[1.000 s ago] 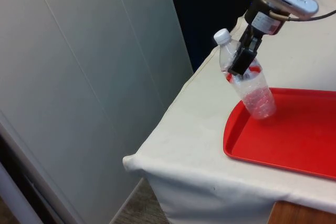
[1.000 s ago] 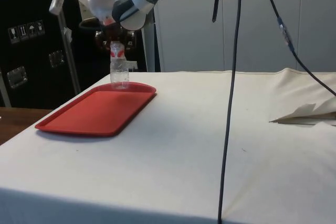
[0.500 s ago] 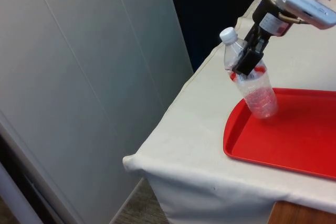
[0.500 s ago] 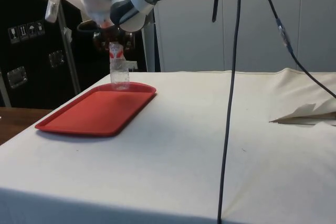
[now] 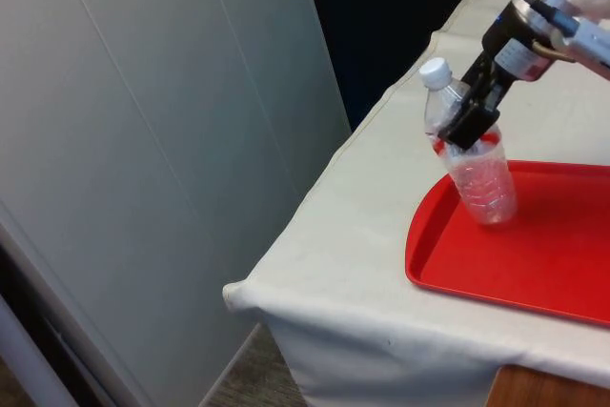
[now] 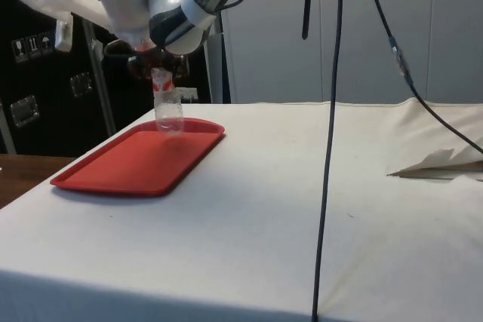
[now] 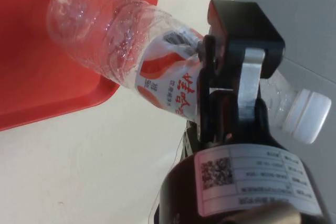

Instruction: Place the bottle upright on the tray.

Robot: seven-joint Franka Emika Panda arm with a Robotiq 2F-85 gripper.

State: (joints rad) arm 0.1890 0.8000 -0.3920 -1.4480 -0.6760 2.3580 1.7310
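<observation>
A clear plastic bottle (image 5: 481, 171) with a white cap and a red label leans slightly, cap towards the front view's left. Its base is low over the corner of the red tray (image 5: 543, 254); whether it touches the tray I cannot tell. My gripper (image 5: 472, 113) is shut on the bottle's upper body, just under the neck. In the side view the bottle (image 6: 168, 108) hangs under the gripper (image 6: 158, 73) above the tray's (image 6: 136, 164) far corner. The wrist view has a black finger (image 7: 239, 95) across the bottle (image 7: 131, 45) beside its label.
The tray lies on the front view's right, close to the cloth's front edge. A black cable (image 6: 328, 148) hangs down across the side view. A fold in the white cloth (image 6: 438, 162) rises at that view's right.
The gripper has carried the bottle towards the front view's right and further in over the tray. The bottle now stands less tilted than a second ago.
</observation>
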